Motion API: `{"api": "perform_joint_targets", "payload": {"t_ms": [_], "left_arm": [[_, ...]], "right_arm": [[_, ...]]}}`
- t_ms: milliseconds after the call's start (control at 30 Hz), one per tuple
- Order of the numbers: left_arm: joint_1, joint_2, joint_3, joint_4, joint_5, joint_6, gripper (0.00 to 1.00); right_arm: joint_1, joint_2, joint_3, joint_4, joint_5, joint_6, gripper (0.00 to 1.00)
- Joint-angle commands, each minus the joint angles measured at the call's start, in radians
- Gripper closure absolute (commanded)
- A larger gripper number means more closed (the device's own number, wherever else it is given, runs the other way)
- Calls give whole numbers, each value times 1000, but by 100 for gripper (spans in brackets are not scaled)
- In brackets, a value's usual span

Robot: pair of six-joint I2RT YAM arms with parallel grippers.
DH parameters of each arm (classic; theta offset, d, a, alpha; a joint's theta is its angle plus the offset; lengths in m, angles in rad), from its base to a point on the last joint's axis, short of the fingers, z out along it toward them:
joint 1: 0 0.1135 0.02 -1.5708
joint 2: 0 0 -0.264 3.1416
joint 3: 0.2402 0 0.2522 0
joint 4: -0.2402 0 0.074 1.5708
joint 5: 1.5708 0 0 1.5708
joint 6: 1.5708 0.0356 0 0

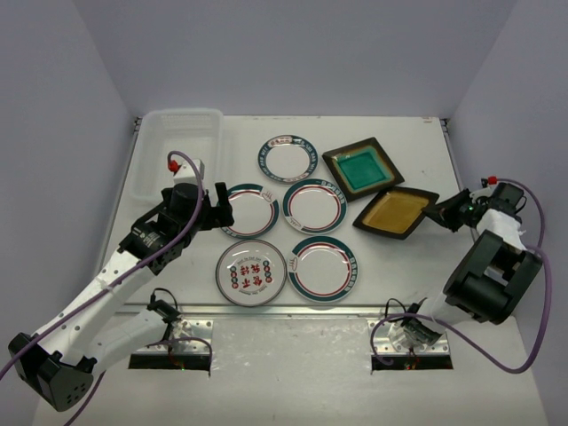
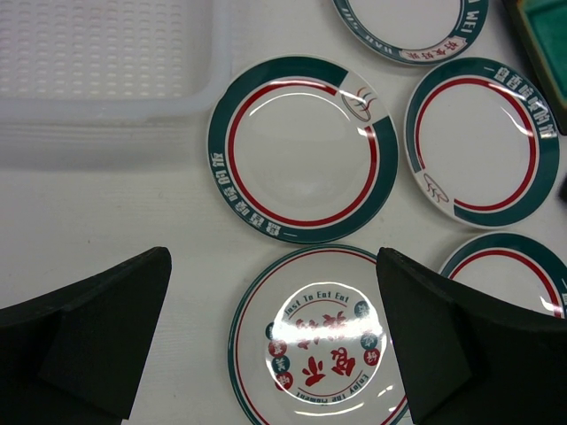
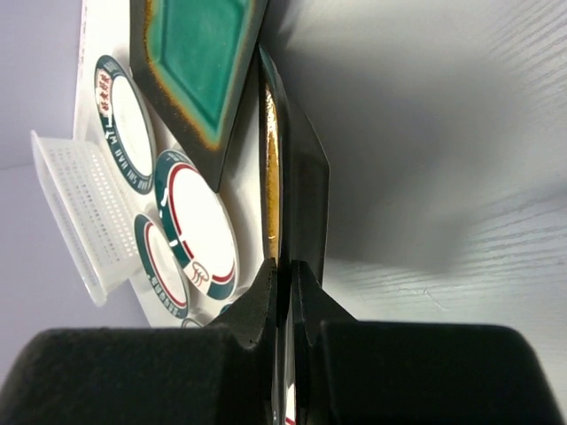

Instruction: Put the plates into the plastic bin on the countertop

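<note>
Several round white plates with teal rims lie mid-countertop [image 1: 497,151], among them one with red characters [image 1: 251,272] and one left of centre [image 1: 248,210]. A square teal-centred plate [image 1: 360,169] lies at the back right. My right gripper [image 1: 441,213] is shut on the right corner of the square amber-centred plate [image 1: 396,211], which shows edge-on in the right wrist view [image 3: 270,168] between the closed fingers of the right gripper [image 3: 285,274]. My left gripper [image 1: 217,213] is open and empty; in the top external view the left gripper [image 2: 275,336] hovers by the left edge of the left-of-centre plate. The plastic bin [image 1: 177,146] stands empty at the back left.
Grey walls close in the table on the left, back and right. The bin's near wall [image 2: 106,115] lies just left of the left-of-centre plate [image 2: 301,146]. The teal square plate [image 3: 199,62] lies right beside the held amber plate. A metal strip runs along the front edge [image 1: 293,311].
</note>
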Motion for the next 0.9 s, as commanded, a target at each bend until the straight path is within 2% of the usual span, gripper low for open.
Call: {"api": "perform_joint_targets", "payload": {"t_ms": [0,300,533,667,733,867], "left_arm": [[-11,-12,26,30,4,0,0],[-12,-16,25,34,9,1,0],[-11,-12,23,38,15,1,0],[-6,1,30,47,30,2,0],[4,17,41,53,67,2,0],[67,86,100,67,253,-24,0]], "right_arm": [[-20,-89,45,106,-171,109,100],[-27,-183,82,80,-107,135,100],[-27,-241,77,100,-151,154,100],[-5,-270,67,164,-232,212,100],[30,-271,80,154,-235,207,100],[125,-265,140,157,-255,199,100]]}}
